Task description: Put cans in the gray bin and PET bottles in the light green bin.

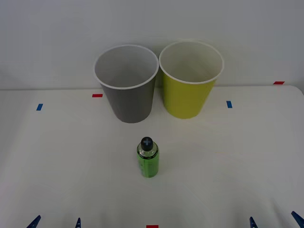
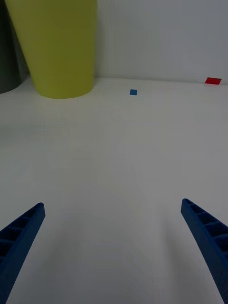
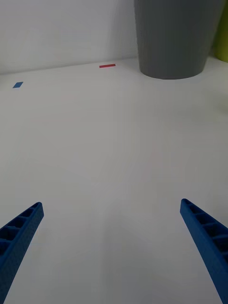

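Here is the white worktop, and standing upright near its middle is the small clear PET bottle with a bright green body and black screw cap, alone and untouched. Behind it, toward the wall, two tapered round cup-shaped bins stand side by side, rims almost meeting: the gray bin with white rim and inside on the left, the light green bin with the same white rim and inside on the right. Both sit upright, well apart from the bottle.

At the near edge, the left pincer hangs low over bare worktop, its blue ribbed fingers spread wide with nothing between them; the gray bin stands ahead of it. The right pincer mirrors that on the other side, blue fingers wide apart and empty-handed, with the light green bin ahead.

Small red and blue tape marks dot the worktop around the bins.
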Available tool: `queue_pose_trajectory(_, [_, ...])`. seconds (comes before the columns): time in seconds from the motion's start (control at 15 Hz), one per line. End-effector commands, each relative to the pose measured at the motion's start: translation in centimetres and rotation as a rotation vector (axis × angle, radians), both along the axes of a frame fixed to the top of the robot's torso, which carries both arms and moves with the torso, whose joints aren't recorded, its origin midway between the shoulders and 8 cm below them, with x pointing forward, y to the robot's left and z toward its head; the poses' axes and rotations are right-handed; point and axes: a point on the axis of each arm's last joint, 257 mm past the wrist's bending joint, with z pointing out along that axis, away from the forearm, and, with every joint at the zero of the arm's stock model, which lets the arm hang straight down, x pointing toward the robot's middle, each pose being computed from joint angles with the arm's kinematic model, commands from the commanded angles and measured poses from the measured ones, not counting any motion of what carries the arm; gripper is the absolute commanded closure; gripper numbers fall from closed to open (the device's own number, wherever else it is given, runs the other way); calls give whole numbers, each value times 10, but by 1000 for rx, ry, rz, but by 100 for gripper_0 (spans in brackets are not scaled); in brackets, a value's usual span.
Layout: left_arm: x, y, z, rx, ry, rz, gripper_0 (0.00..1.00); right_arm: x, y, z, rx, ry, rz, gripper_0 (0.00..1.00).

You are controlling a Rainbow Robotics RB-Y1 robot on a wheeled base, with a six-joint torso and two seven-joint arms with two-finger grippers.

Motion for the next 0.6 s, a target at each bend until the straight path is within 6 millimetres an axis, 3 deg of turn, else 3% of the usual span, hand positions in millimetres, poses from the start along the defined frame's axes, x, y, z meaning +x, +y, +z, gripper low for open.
queue_pose_trajectory(0.07, [0, 0, 0, 0, 0, 0, 0, 0, 0, 0, 0, 0, 0, 0])
queue_pose_trajectory(0.6, [0, 0, 0, 0, 0, 0, 0, 0, 0, 0, 0, 0, 0, 0])
